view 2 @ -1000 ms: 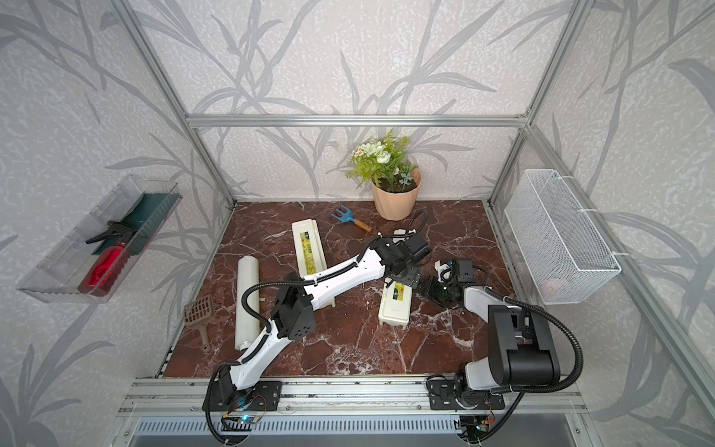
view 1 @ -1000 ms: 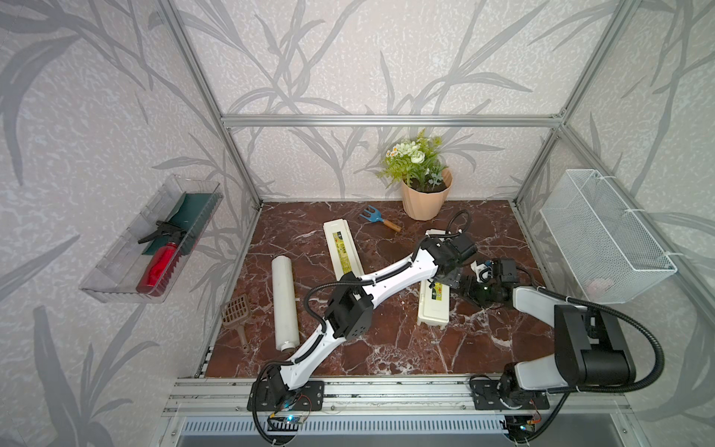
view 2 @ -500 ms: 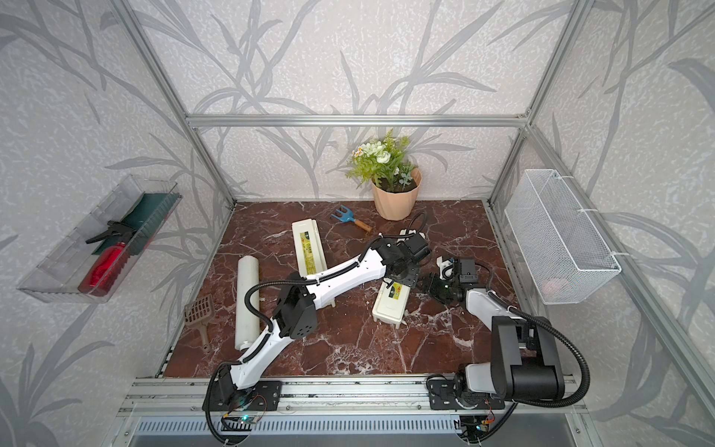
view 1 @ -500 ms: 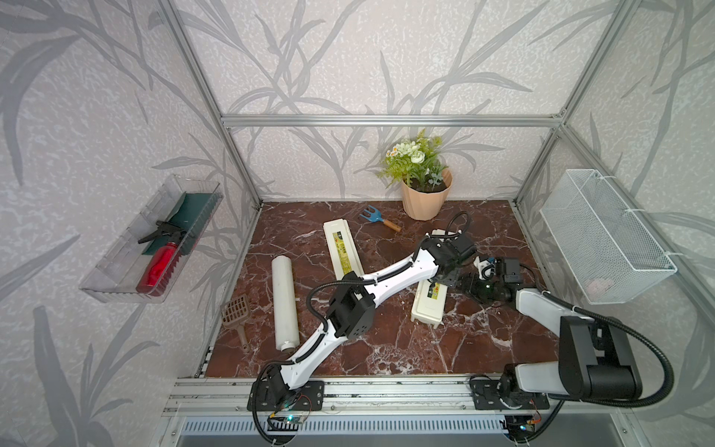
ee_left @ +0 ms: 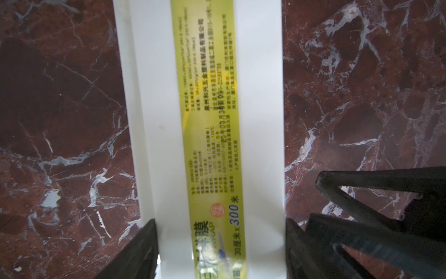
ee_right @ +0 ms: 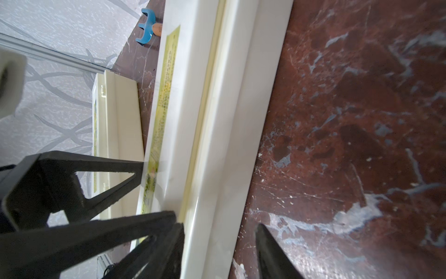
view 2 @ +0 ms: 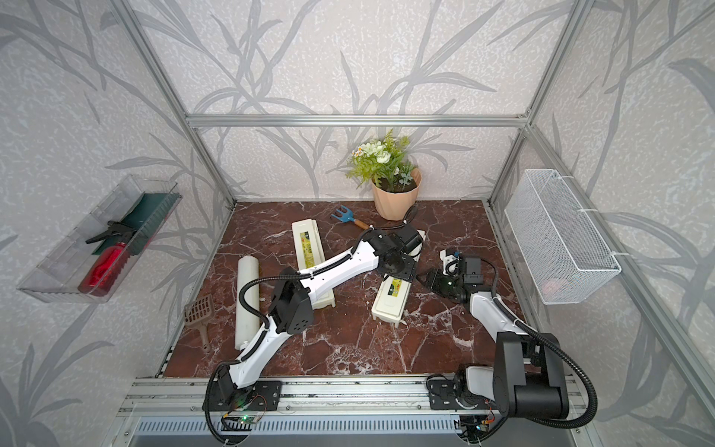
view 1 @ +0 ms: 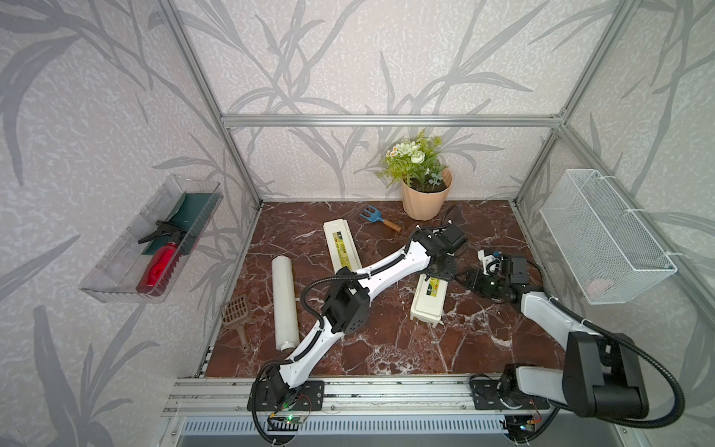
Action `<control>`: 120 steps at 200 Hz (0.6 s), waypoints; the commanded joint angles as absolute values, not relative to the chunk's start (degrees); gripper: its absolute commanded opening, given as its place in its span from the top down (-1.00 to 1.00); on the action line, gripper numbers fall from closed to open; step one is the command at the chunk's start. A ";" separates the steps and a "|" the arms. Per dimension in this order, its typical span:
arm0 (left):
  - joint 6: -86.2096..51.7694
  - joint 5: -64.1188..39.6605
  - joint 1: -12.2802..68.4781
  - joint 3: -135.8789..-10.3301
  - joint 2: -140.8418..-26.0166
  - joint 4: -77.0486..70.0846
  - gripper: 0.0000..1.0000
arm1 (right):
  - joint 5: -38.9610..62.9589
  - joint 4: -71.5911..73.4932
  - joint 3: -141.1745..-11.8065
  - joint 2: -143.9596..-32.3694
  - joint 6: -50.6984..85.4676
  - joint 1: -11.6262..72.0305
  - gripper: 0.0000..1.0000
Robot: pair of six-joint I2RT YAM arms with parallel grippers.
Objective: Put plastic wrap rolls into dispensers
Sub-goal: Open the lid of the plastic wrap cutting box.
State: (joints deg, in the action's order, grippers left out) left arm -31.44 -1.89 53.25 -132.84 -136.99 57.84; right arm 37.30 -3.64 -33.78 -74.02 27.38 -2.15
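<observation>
One dispenser lies slanted right of centre with its lid down and its yellow-green label up. My left gripper is at its middle. In the left wrist view my left gripper is shut across the dispenser, its fingers pressing both long sides. My right gripper reaches in from the right. In the right wrist view my right gripper is open: one finger touches the lid seam and the other stands off the side wall. A second dispenser lies further back. One plastic wrap roll lies at the left.
A flower pot and a blue hand rake sit at the back. A brown scoop lies by the left edge. A clear tray with a red spray bottle hangs on the left wall, a white mesh basket on the right wall.
My left gripper has closed onto the dispenser, whose near end has swung slightly left. My right gripper's jaws have narrowed at the box's right side.
</observation>
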 commanded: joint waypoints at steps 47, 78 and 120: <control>-30.74 -12.38 50.30 -125.25 -130.91 50.59 -0.02 | 40.25 -2.51 -41.14 -80.37 27.24 -1.63 0.55; -30.91 -13.79 49.88 -124.63 -130.65 49.72 -0.01 | 39.66 -2.41 -44.46 -83.98 27.30 0.22 0.62; -31.35 -15.11 49.48 -123.53 -130.25 48.08 0.00 | 39.92 -0.20 -47.77 -87.64 28.57 3.02 0.64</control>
State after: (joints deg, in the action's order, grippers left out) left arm -31.62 -13.65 49.80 -124.29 -132.11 50.46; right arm 38.79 -2.81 -45.28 -87.05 27.75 1.26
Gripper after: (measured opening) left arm 0.732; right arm 0.177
